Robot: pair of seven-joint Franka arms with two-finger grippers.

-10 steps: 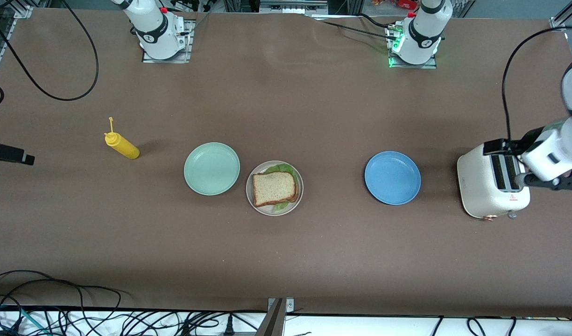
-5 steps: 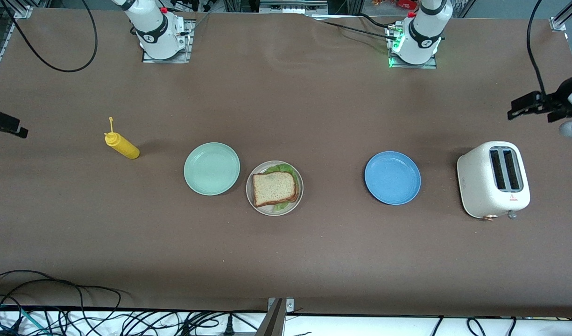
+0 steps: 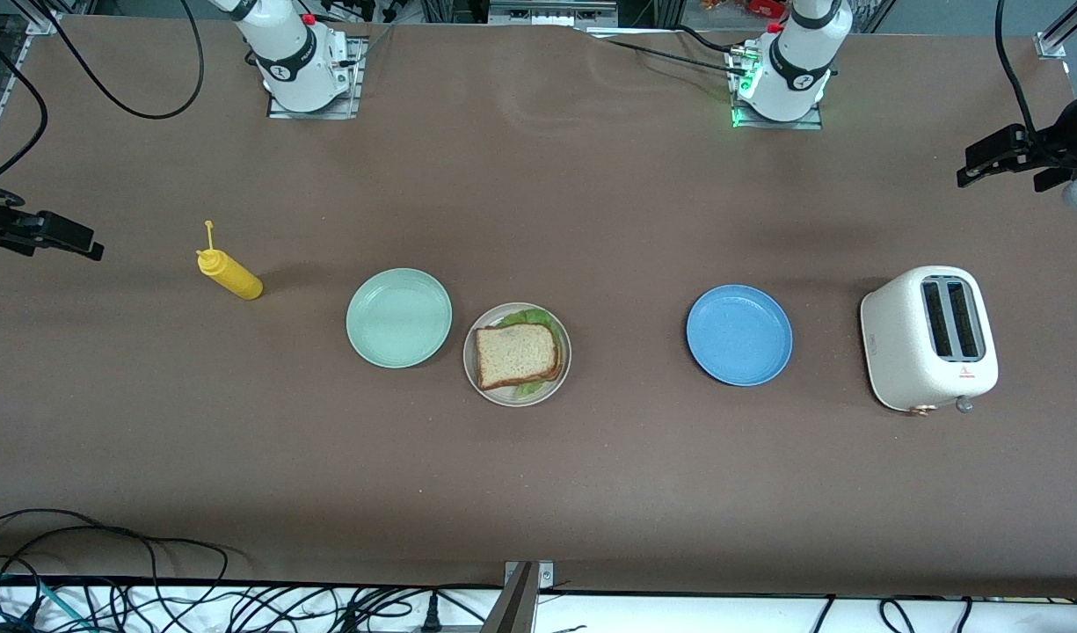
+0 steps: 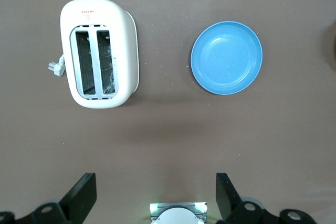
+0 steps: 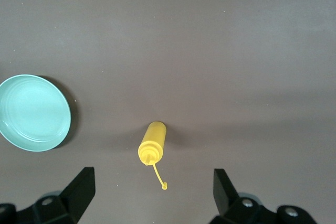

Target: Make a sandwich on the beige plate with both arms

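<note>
The left gripper [image 3: 986, 165] and right gripper [image 3: 68, 239] are held wide open and empty above the tabletop's [image 3: 591, 220] end edges.

Flat brown table [image 3: 591, 220]; round mint-green plate [image 3: 398, 317]; round blue plate [image 3: 738, 334]; yellow plastic squeeze bottle [image 3: 229, 274]; cream-white toaster [image 3: 898, 352]; tan, brown-crusted sandwich [image 3: 516, 353] with green lettuce.

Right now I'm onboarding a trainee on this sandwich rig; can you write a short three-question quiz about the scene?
1. True or false: the sandwich lies on the beige plate.
2. Which is nearest the toaster? A: blue plate B: mint plate C: mustard bottle
3. Fill in: the left gripper and right gripper both have ___ jaws.

Key: 1 true; 2 A; 3 open.
</note>
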